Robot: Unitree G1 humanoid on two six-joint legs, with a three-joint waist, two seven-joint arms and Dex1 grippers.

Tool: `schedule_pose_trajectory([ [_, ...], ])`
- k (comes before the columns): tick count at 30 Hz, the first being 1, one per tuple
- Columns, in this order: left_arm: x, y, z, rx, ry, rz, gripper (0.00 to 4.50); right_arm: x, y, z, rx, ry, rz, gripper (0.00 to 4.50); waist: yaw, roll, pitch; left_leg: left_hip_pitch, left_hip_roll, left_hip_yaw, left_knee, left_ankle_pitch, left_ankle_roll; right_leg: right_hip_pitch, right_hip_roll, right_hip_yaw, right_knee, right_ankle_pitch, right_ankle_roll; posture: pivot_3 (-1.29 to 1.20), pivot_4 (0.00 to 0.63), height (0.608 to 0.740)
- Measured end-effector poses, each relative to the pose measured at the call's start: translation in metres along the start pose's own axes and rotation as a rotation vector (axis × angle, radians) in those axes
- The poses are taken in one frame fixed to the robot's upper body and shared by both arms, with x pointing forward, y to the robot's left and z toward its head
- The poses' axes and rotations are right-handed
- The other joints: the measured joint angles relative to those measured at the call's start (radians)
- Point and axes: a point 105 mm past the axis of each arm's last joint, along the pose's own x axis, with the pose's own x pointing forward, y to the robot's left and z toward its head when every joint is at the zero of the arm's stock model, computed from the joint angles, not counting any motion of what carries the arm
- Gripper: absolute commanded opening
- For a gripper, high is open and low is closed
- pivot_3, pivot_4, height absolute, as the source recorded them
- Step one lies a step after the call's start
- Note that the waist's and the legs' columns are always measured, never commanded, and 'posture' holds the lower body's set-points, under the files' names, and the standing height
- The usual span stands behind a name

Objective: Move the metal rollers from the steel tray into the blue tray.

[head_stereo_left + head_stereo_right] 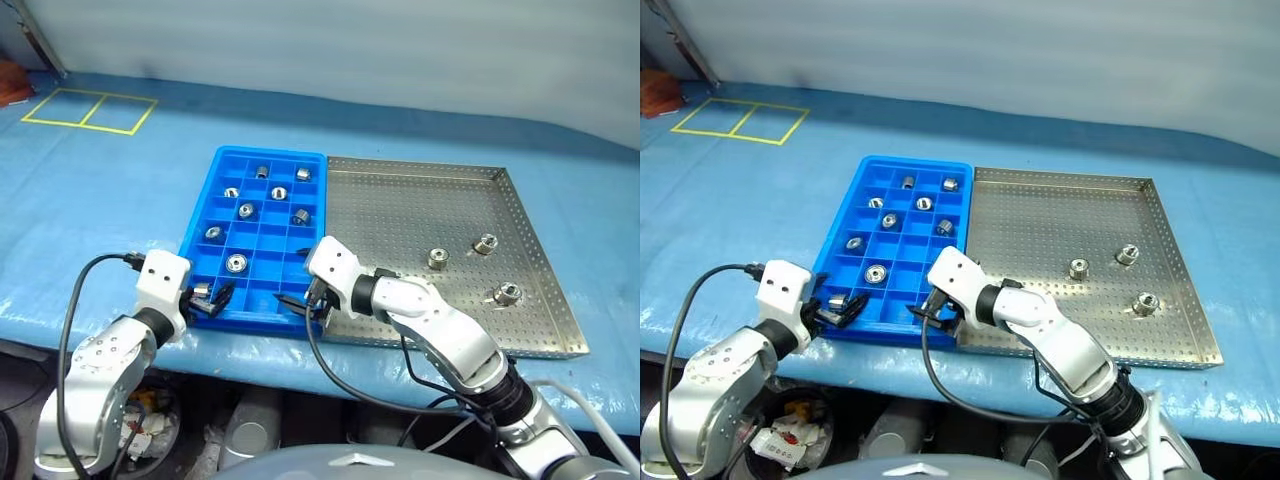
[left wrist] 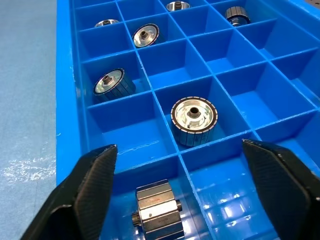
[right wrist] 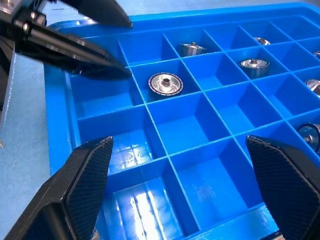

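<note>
The blue tray lies left of the steel tray, and the two touch. Three metal rollers rest on the steel tray's right half. Several rollers sit in separate compartments of the blue tray. My left gripper is open at the blue tray's near left corner. One roller lies on its side in the corner compartment between the open fingers, touching neither. My right gripper hangs open over the near right compartments, which hold nothing. The left gripper's fingers appear in the right wrist view.
Both trays rest on a blue table cover, close to its front edge. Yellow tape squares mark the cover at the far left. A black cable loops beside my left arm.
</note>
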Motion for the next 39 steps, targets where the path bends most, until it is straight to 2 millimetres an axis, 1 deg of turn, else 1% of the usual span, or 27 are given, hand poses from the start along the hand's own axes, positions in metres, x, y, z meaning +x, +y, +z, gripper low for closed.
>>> schedule_pose_trajectory([
  [1, 0.004, -0.001, 0.011, -0.002, -0.048, -0.005, 4.46, -0.002, -0.001, 0.000, 0.008, -0.004, -0.018, 4.50, 0.002, 0.000, 0.000, 0.000, 0.000, 0.000, 0.000, 0.000, 0.000, 0.000, 0.000, 0.000, 0.000, 0.000, 0.000, 0.31, 0.150, 0.740],
  [3, 0.010, -0.007, 0.026, -0.002, -0.116, -0.036, 4.46, -0.008, -0.005, 0.000, 0.040, -0.013, -0.061, 4.50, 0.000, 0.000, 0.000, -0.001, -0.001, 0.000, 0.000, 0.000, 0.000, 0.001, -0.001, 0.000, -0.001, 0.000, 0.000, 0.27, 0.150, 0.740],
  [6, 0.023, -0.017, 0.040, 0.021, -0.176, -0.090, 4.46, -0.020, -0.015, -0.003, 0.101, -0.019, -0.158, 4.50, -0.004, 0.000, 0.000, -0.002, -0.001, 0.000, 0.000, 0.000, 0.000, 0.001, -0.001, 0.000, -0.002, 0.000, 0.000, 0.21, 0.150, 0.740],
  [9, 0.038, -0.030, 0.048, 0.024, -0.213, -0.160, 4.46, -0.038, -0.034, -0.010, 0.163, -0.010, -0.314, 4.50, -0.014, 0.000, 0.000, -0.002, -0.001, 0.000, 0.000, 0.000, 0.000, 0.001, -0.001, 0.000, -0.002, 0.000, 0.000, 0.16, 0.150, 0.740],
  [11, 0.048, -0.039, 0.052, 0.004, -0.238, -0.196, 4.46, -0.050, -0.047, -0.015, 0.205, 0.002, -0.429, 4.50, -0.029, 0.000, 0.000, -0.001, -0.001, 0.001, 0.000, 0.000, 0.000, 0.001, 0.000, 0.000, -0.002, 0.000, 0.000, 0.10, 0.150, 0.740],
  [12, 0.053, -0.046, 0.053, -0.008, -0.250, -0.218, 4.46, -0.056, -0.057, -0.017, 0.227, 0.011, -0.511, 4.50, -0.043, 0.000, 0.000, -0.001, -0.001, 0.001, 0.000, 0.000, 0.000, 0.001, 0.000, 0.001, -0.001, 0.000, 0.000, 0.10, 0.150, 0.740],
  [15, 0.061, -0.064, 0.053, -0.016, -0.265, -0.279, 4.46, -0.072, -0.079, -0.024, 0.286, 0.028, -0.701, 4.50, -0.071, 0.000, 0.000, -0.001, -0.001, 0.001, 0.000, 0.000, 0.000, 0.001, 0.000, 0.001, -0.001, 0.000, 0.000, 0.06, 0.150, 0.740],
  [17, 0.065, -0.074, 0.051, -0.014, -0.267, -0.307, 4.46, -0.078, -0.090, -0.031, 0.335, 0.049, -0.791, 4.50, -0.094, 0.000, 0.000, -0.001, -0.001, 0.002, 0.000, 0.000, 0.000, 0.001, 0.001, 0.002, -0.001, 0.000, 0.000, 0.04, 0.150, 0.740],
  [20, 0.065, -0.092, 0.048, 0.008, -0.264, -0.387, 4.46, -0.077, -0.106, -0.042, 0.395, 0.094, -0.899, 4.50, -0.126, 0.000, 0.000, 0.000, -0.001, 0.002, 0.000, 0.000, 0.000, 0.001, 0.002, 0.003, 0.001, 0.000, 0.000, 0.04, 0.150, 0.740],
  [24, 0.062, -0.110, 0.042, 0.042, -0.251, -0.481, 4.46, -0.068, -0.116, -0.063, 0.447, 0.173, -0.961, 4.50, -0.144, 0.001, 0.000, 0.001, -0.001, 0.003, 0.000, 0.000, 0.000, 0.001, 0.005, 0.005, 0.002, 0.000, 0.000, 0.04, 0.150, 0.740],
  [31, 0.060, -0.118, 0.039, 0.029, -0.260, -0.502, 4.46, -0.060, -0.134, -0.083, 0.534, 0.186, -1.044, 4.50, -0.146, 0.001, 0.000, 0.001, 0.000, 0.002, 0.001, 0.001, 0.000, 0.001, 0.007, 0.008, 0.002, 0.001, 0.000, 0.08, 0.150, 0.740],
  [35, 0.058, -0.122, 0.032, 0.014, -0.245, -0.512, 4.46, -0.057, -0.134, -0.105, 0.593, 0.232, -1.064, 4.50, -0.144, 0.001, 0.000, 0.001, 0.000, 0.002, 0.000, 0.000, 0.000, 0.001, 0.007, 0.008, 0.002, 0.001, 0.000, 0.10, 0.150, 0.740],
  [37, 0.057, -0.123, 0.029, 0.008, -0.235, -0.516, 4.46, -0.057, -0.135, -0.108, 0.604, 0.228, -1.070, 4.50, -0.142, 0.001, 0.000, 0.001, 0.000, 0.002, 0.000, 0.001, 0.001, 0.001, 0.007, 0.008, 0.002, 0.001, 0.000, 0.11, 0.150, 0.740],
  [39, 0.056, -0.124, 0.028, 0.004, -0.234, -0.514, 4.50, -0.057, -0.135, -0.109, 0.602, 0.222, -1.071, 4.11, -0.141, 0.001, 0.000, 0.002, 0.000, 0.002, 0.001, 0.001, 0.001, 0.002, 0.008, 0.008, 0.002, 0.001, 0.001, 0.11, 0.150, 0.740],
])
